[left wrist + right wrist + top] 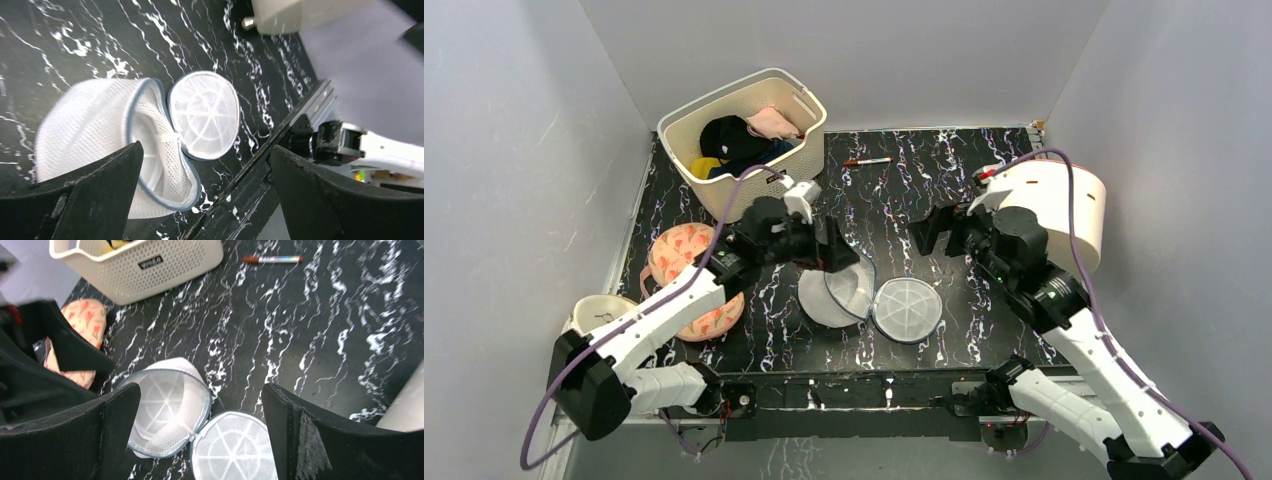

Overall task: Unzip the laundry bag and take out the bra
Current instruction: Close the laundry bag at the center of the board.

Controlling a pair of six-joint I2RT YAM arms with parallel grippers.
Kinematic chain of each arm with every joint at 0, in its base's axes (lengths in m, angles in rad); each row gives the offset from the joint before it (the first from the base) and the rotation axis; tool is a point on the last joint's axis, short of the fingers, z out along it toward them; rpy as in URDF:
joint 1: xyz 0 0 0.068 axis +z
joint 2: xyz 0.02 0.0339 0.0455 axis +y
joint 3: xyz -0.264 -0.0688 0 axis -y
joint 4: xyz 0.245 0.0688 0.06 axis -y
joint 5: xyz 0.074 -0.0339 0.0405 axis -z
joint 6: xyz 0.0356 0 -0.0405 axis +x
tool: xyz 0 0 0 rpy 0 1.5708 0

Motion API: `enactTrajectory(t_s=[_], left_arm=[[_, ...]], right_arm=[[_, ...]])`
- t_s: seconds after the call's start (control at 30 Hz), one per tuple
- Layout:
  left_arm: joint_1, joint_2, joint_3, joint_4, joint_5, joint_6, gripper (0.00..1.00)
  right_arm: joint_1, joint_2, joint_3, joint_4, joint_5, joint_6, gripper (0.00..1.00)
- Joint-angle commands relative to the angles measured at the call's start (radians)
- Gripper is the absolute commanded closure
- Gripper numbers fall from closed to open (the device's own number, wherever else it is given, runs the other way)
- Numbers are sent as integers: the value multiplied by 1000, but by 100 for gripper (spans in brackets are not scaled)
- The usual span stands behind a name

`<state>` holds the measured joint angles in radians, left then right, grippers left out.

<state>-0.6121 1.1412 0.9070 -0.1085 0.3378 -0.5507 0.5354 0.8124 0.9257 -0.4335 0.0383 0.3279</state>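
opening: done, as far as shows. the laundry bag [836, 298] lies on the worktop [904, 190] with its grey-blue zipper run apart. one dome half is tipped up with its mouth open. the other half [907, 308] lies flat just beside it, and the two are joined only at one short stretch.
inside: both wrist views look into the open half and show only white mesh and its ribs, with no pink cloth.
garment: the bra [774, 122], as i judge it, is the pale-pink soft piece on top of the dark clothes in the cream basket [724, 178], far left and well apart from the pouch. its cups are too small to make out here.
left jaws: spread wide, gripping nothing, hovering close over the far edge of the tipped half.
right jaws: spread wide and empty, raised over bare worktop to the right of the pouch, not touching it.
left to do: little, by my reading. unzipping and removal both look finished, and only the check on that pink piece remains.
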Motion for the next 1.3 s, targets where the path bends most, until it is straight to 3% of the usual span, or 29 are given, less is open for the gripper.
enactTrajectory(t_s=[0.0,0.3,0.43,0.63,0.83,1.1,1.27], left_arm=[[-170,40,44,39,-203,48,2],[-647,261,149,-5,-608,228,2],[-744,440,227,-32,-695,305,2],[-769,642,330,-8,-707,304,10],[-778,811,462,-30,-671,235,37],[-778,965,662,-181,-718,216,53],[-778,1002,702,-208,-708,212,55]], right_arm=[[-3,-83,47,59,92,-36,7],[-3,-258,46,125,146,-49,2],[-3,-286,74,150,139,-60,2],[-3,-294,121,126,149,-66,2],[-3,-309,124,105,163,-70,2],[-4,-306,100,96,148,-57,2],[-4,-300,93,92,143,-53,2]])
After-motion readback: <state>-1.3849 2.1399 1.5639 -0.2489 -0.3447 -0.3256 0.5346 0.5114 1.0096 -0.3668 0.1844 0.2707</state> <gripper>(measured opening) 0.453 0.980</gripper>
